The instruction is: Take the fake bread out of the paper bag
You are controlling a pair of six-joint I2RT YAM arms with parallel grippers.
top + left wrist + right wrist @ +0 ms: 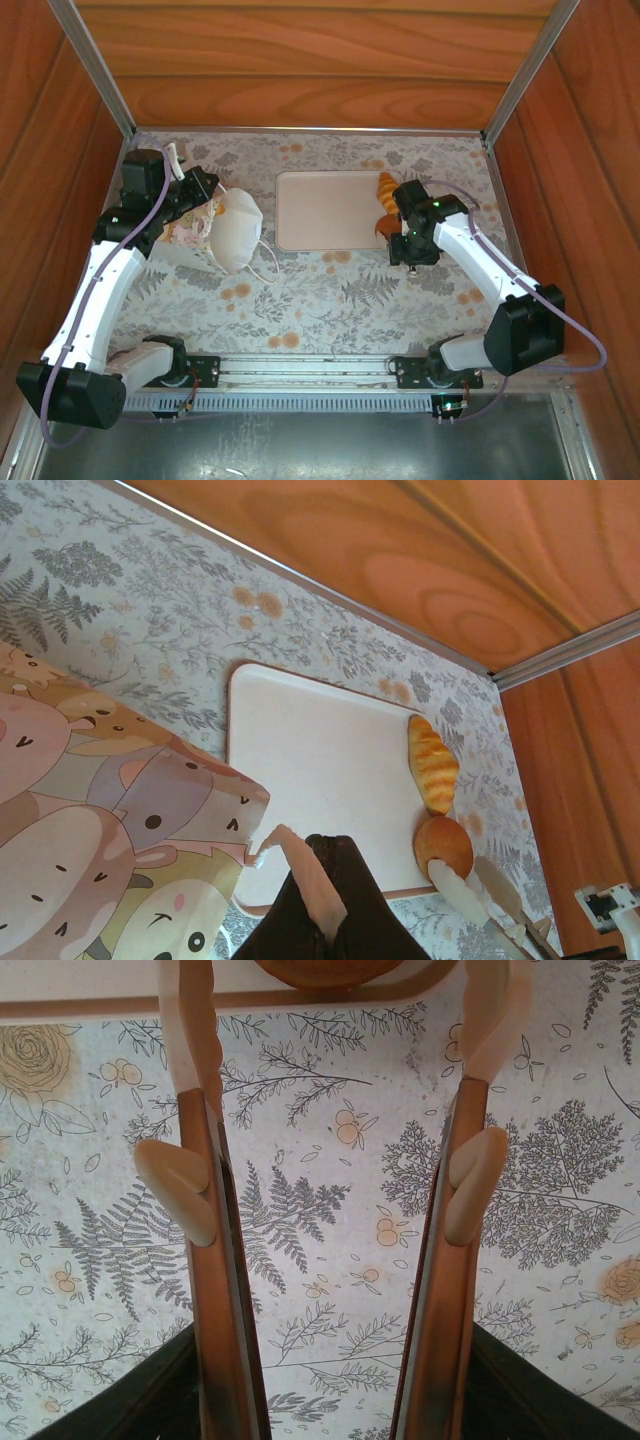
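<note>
As the right pincer stands released astride the bun at top of frame, it should be drawn straight back without nudging it; the paper bag is gripped by the clenched left pincer.

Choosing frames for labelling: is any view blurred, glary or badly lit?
Top external: even light, sharp, only soft shadows. Left wrist: croissant and tray crisp, no glare. Right wrist: tablecloth sharp, the near fingers slightly soft.
</note>
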